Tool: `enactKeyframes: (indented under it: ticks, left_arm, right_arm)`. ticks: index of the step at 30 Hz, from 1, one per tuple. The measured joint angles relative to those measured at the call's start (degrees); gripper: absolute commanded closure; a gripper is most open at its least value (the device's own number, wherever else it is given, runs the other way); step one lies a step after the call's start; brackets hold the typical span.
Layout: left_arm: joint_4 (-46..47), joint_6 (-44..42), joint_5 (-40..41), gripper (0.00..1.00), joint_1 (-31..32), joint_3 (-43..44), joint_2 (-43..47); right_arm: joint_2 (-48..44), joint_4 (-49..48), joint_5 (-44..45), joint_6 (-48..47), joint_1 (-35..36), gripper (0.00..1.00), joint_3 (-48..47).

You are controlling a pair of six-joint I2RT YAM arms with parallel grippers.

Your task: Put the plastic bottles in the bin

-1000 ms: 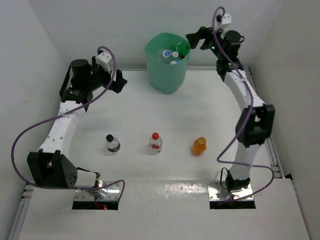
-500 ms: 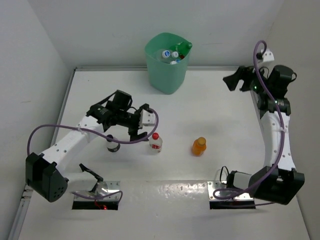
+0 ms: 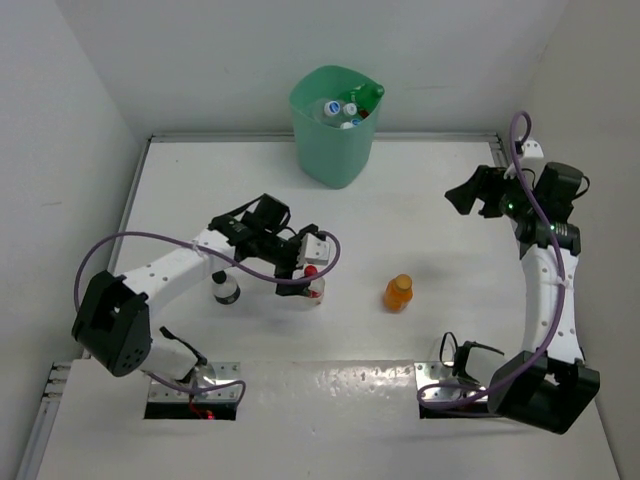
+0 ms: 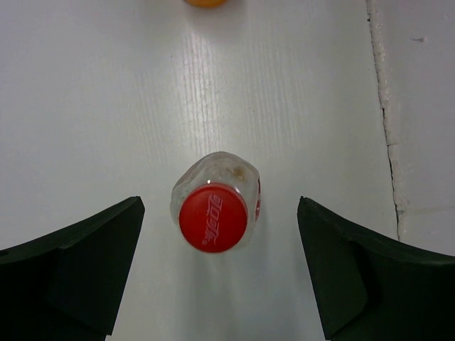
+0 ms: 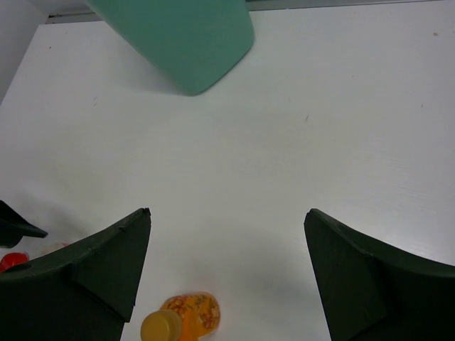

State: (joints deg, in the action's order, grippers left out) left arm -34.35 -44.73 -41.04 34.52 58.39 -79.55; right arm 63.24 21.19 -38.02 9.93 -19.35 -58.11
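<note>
Several bottles (image 3: 340, 108) are already lying in the bin (image 3: 335, 165) at upper centre; three are waiting mid-frame, black-capped bottle (image 3: 226, 290), red-capped bottle (image 4: 213, 217) and orange bottle (image 3: 398, 292); the left gripper (image 4: 220, 204) is straddling the red-capped bottle, jaws wide, untouching; the right gripper (image 5: 227, 217) is gaping empty at right.

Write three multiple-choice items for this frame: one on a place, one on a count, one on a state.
1. Which stands between the fingers of the left hand? A. green bottle B. red-capped bottle C. blue-capped bottle
2. How many bottles stand on the table outside the bin? A. two B. three C. five
3. The right hand is: A. open, empty B. shut on a bottle C. shut on the bin's rim
1 B: left wrist view shows its red cap between them. 2 B: also black-capped bottle and orange bottle. 3 A: fingers apart, gripping nothing.
</note>
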Motion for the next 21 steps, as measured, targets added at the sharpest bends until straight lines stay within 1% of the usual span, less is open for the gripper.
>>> enactKeyframes:
  ticks: [4,7,8,9,11,12,14,17,18,19,20,21]
  left_arm:
    - [2.58,0.81,0.63,0.05,1.92,-0.98,-2.71]
    - [3.8,1.25,1.29,0.12,2.62,-1.68,-4.13]
    - [4.07,1.31,1.53,0.16,2.73,-1.73,-4.59]
    - [4.55,1.4,1.88,0.3,2.89,-1.75,-5.11]
    - [5.25,1.79,2.38,0.43,2.99,-1.75,-5.81]
    - [5.49,1.84,2.73,0.52,3.02,-1.75,-6.01]
    - [5.99,2.34,3.23,0.58,3.15,-1.53,-6.01]
    - [5.16,4.35,4.2,0.64,3.34,0.33,-5.9]
    - [4.87,5.2,4.55,0.65,3.32,1.68,-5.6]
    - [4.15,6.49,4.81,0.69,3.28,3.96,-5.29]
    - [3.91,8.24,4.9,0.71,2.91,7.17,-4.83]
    - [4.04,9.44,4.9,0.71,2.69,9.77,-4.44]
  right_arm:
    - [0.57,0.0,-0.13,0.59,0.0,0.13,-0.07]
    - [0.9,-0.04,-0.17,0.76,-0.02,0.13,-0.13]
    - [1.01,-0.02,-0.17,0.76,-0.02,0.13,-0.17]
    - [1.11,0.07,-0.24,0.55,0.0,0.12,-0.24]
    - [1.27,0.9,-0.7,-0.22,0.0,0.11,-0.44]
    - [1.31,1.68,-1.16,-0.92,-0.02,0.11,-0.63]
    - [1.38,3.78,-2.14,-2.78,-0.02,0.11,-1.03]
    - [1.55,5.99,-3.48,-4.57,-0.02,0.11,-1.14]
    - [1.7,6.54,-3.98,-5.01,0.0,0.11,-1.14]
    - [1.92,7.02,-4.46,-5.44,0.0,0.11,-1.14]
    - [2.23,7.41,-4.83,-5.73,0.04,0.11,-1.14]
    - [2.45,7.69,-5.09,-5.88,0.07,0.11,-1.09]
